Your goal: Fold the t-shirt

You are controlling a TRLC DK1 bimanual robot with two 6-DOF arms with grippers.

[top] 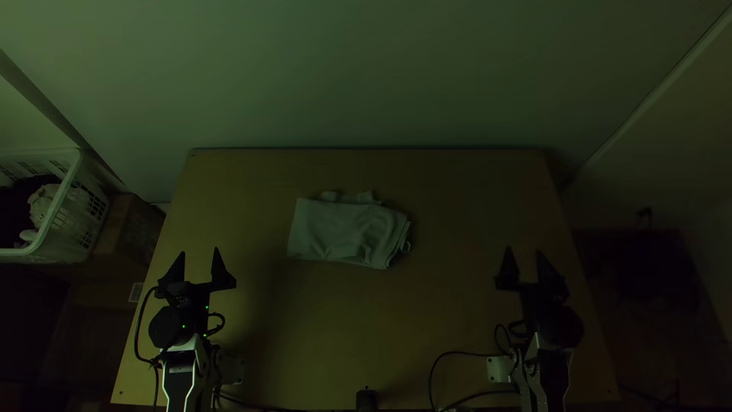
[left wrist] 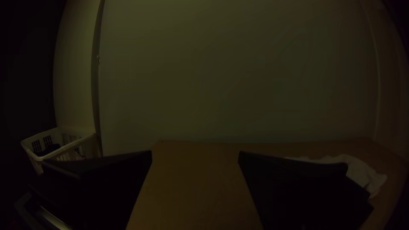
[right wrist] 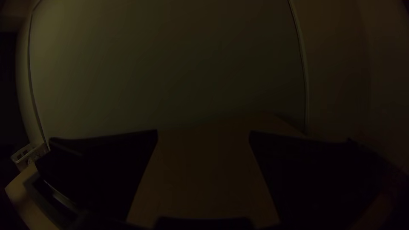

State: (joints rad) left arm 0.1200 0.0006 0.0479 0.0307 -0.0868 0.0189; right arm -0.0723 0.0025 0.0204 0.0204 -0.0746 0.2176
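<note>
The compactly folded, pale grey cloth t-shirt lies toward the far edge of the light wooden table, long axis roughly along it, rightward and slightly beyond the nearer black left gripper, whose fingers, like those of the black right gripper, stand apart.

Left arm and right arm: silver-white links, rounded black joint housings. Left claw and right claw: black; two wide, tapered fingers each. Slender black cables fitted. Green indicator lights mark the left unit.
</note>
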